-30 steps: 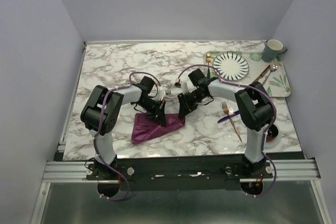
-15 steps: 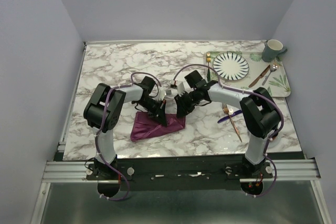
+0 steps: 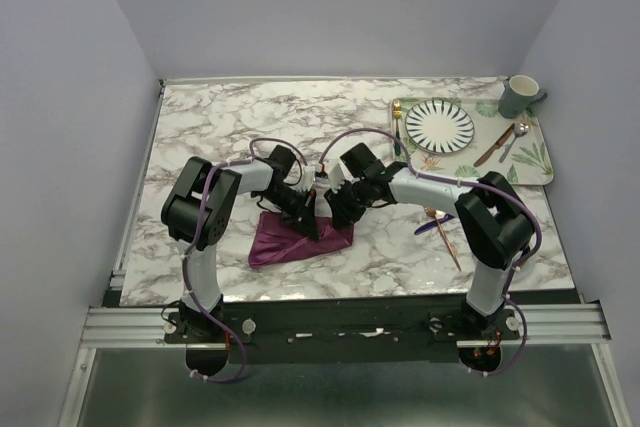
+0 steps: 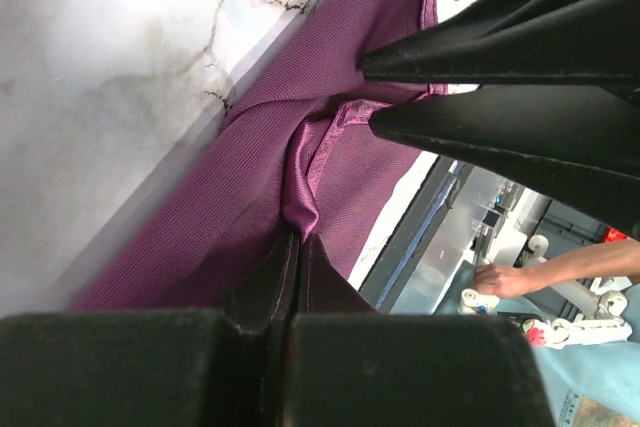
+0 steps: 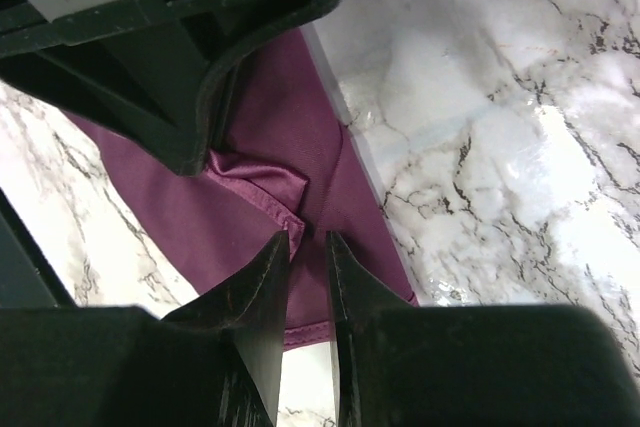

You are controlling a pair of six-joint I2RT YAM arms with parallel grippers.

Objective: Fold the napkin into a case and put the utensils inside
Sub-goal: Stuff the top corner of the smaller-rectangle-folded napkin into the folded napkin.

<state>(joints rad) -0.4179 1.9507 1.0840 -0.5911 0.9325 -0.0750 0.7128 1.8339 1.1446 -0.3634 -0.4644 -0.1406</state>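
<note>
Left gripper (image 4: 297,235) clamped shut on raised fold of napkin (image 4: 230,207). Right gripper (image 5: 307,239) held with fingers slightly apart, tips set at hem ridge of same cloth. Napkin is laid crumpled on marble table (image 3: 220,117), near front edge, between both arms. Fork (image 3: 452,250) and knife (image 3: 428,228) are seen to right, apart from it.

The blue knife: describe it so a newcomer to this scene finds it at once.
Right of centre on the marble table, nearer the arms than the leaf-print tray, two slim utensils lie crossed beside the right arm. The knife is the dark blue one; the copper fork crosses it, and the other cutlery sits on the tray.
</note>
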